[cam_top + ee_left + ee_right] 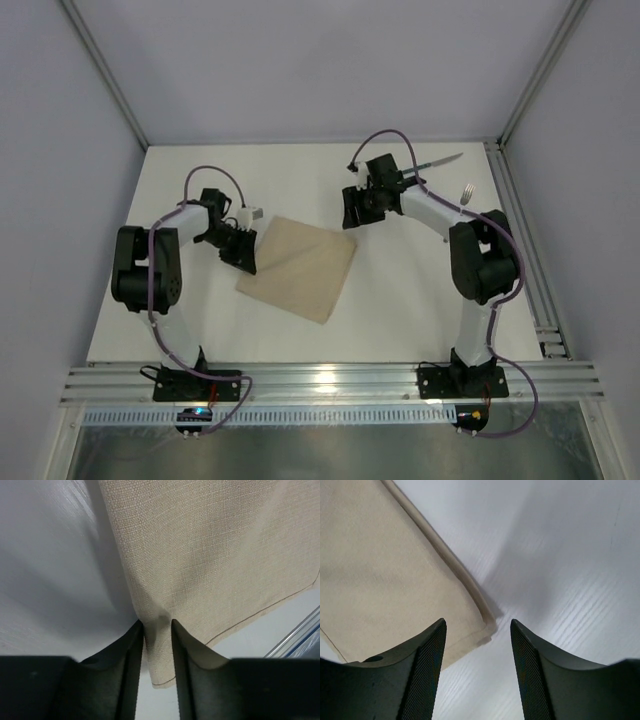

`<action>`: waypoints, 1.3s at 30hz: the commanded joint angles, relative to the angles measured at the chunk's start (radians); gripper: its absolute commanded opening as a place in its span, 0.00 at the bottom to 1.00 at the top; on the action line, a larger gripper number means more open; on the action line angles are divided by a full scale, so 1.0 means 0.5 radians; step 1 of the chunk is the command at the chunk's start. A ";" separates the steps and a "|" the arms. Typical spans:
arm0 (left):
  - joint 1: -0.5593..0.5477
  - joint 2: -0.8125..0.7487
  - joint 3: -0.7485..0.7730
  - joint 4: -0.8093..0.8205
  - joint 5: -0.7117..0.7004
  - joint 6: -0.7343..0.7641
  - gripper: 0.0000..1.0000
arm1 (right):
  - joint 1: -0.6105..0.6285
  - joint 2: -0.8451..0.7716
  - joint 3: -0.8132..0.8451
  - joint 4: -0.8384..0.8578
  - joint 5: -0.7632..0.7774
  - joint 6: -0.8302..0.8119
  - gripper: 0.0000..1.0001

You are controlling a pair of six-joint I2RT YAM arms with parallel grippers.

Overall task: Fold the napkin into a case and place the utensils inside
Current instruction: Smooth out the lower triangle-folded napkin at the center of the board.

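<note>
Parting only a little, the left jaws straddle the near left corner of the napkin (215,555). Their 2 black fingers (131,680) stand narrowly apart, and a strip of cloth lies in the gap, puckered at the tips. The gap looks wider than the cloth is thick, so the corner is not clamped.

The right jaws are spread wide and hold nothing. Their finely gridded pads (427,675) hover near the napkin's far right corner, which lies flat on the surface (400,310) below the tips.

From above, the napkin lies as a tilted 4-sided sheet in the middle of the white surface, between the left arm (150,270) and the right arm (480,260). The knife (441,160) and fork (466,190) lie well apart from it at the far right, beyond the right arm. The knife's blade points toward the far right corner, and the fork is partly hidden by the arm.

Pale grey walls close in 3 sides of the surface. Aluminium rails (330,382) run along the near edge and up the right side.

The cloth is a coarse beige weave with a stitched hem line. Near the right jaws its edge is a soft, doubled fold. The surface is matte white with a faint linear grain.
</note>
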 commanded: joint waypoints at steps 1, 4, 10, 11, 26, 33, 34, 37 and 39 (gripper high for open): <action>-0.007 -0.071 -0.069 0.030 -0.124 0.063 0.36 | 0.004 -0.235 -0.210 0.032 0.135 -0.004 0.58; 0.006 -0.157 -0.026 0.048 -0.179 0.057 0.45 | 0.004 -0.315 -0.342 0.093 0.056 0.029 0.59; 0.012 -0.136 0.253 0.171 -0.293 -0.047 0.50 | 0.004 -0.251 -0.444 0.259 -0.095 0.137 0.58; 0.009 -0.111 0.335 0.177 -0.293 -0.053 0.50 | 0.004 -0.230 -0.447 0.283 -0.098 0.149 0.58; -0.111 0.058 0.486 0.411 -0.400 -0.256 0.50 | -0.008 0.252 0.096 0.026 -0.015 0.064 0.06; -0.111 0.008 0.416 0.405 -0.397 -0.237 0.50 | -0.027 0.586 0.700 -0.241 0.003 -0.016 0.20; -0.117 0.008 0.416 0.377 -0.367 -0.237 0.50 | -0.030 0.590 0.716 -0.263 0.012 -0.019 0.25; -0.148 -0.034 0.376 0.349 -0.373 -0.228 0.50 | -0.027 0.513 0.667 -0.251 0.082 -0.047 0.39; -0.200 -0.117 0.330 0.368 -0.449 -0.198 0.48 | -0.027 0.387 0.590 -0.241 0.141 -0.068 0.46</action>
